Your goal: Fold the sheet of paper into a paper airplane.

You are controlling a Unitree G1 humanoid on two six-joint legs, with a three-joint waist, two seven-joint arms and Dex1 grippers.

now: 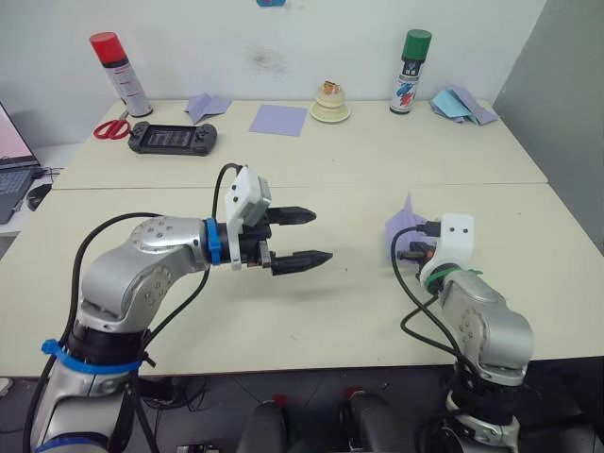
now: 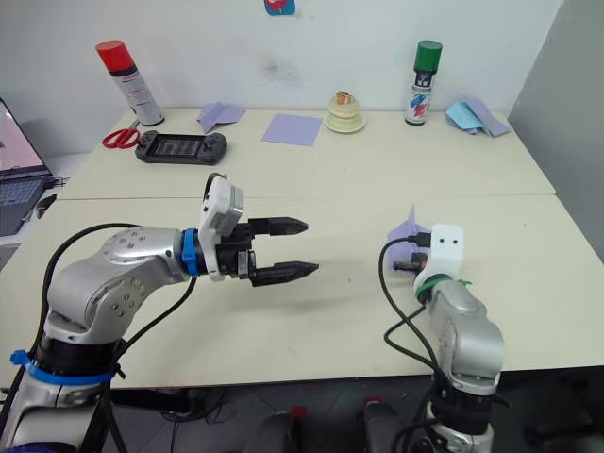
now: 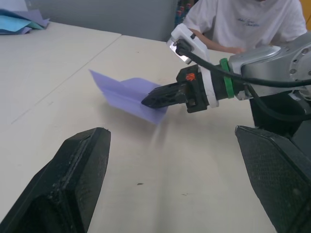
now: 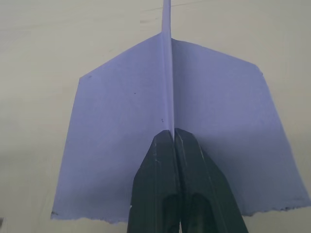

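Note:
The sheet of paper is held folded as a lavender paper airplane (image 1: 404,225) a little above the table at the right, nose pointing away from me. Its two flat wings (image 4: 112,141) spread to either side of a raised centre ridge. My right gripper (image 4: 172,133) is shut on that ridge at the tail end, and it also shows from the side (image 3: 150,100). My left gripper (image 1: 319,236) hovers over the middle of the table, open with nothing between its fingers (image 3: 82,165), pointing toward the airplane and well apart from it.
Along the far edge stand a red spray can (image 1: 118,71), scissors (image 1: 111,127), a black game console (image 1: 173,138), a smooth lavender square (image 1: 278,119), a cream dish (image 1: 330,106), a green spray can (image 1: 411,71) and light-blue paper pieces (image 1: 461,104). A person (image 3: 243,24) sits beyond my right arm.

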